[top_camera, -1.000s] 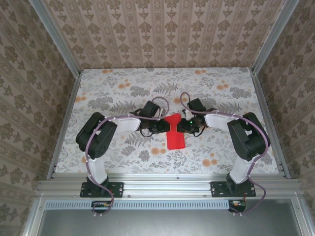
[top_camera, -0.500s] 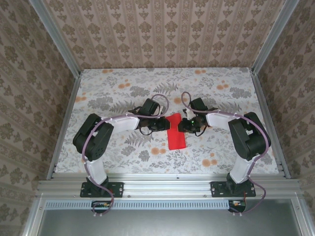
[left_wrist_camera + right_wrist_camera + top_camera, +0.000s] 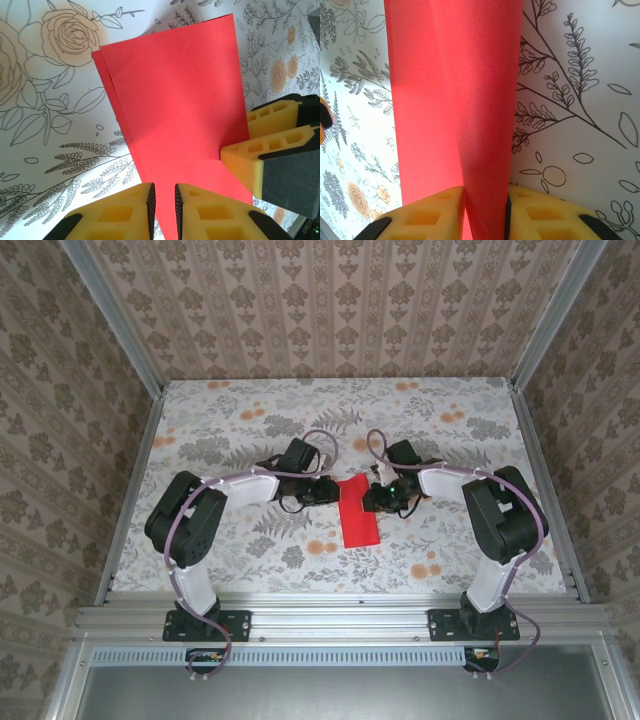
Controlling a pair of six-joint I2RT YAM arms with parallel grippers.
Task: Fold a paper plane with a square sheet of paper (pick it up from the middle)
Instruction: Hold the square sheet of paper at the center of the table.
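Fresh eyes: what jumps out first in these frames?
The red paper, folded into a narrow rectangle, stands out mid-table against the pale floral cloth. The right gripper has the sheet between its fingers, and the left gripper is part open above it, holding nothing.

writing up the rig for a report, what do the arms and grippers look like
Both arms match: the left arm and right arm have bulky black joint housings, white links and black bases, with a thin purple cable looping along each. The left gripper and right gripper carry yellow fingers with rectangular cut-outs and black backing.
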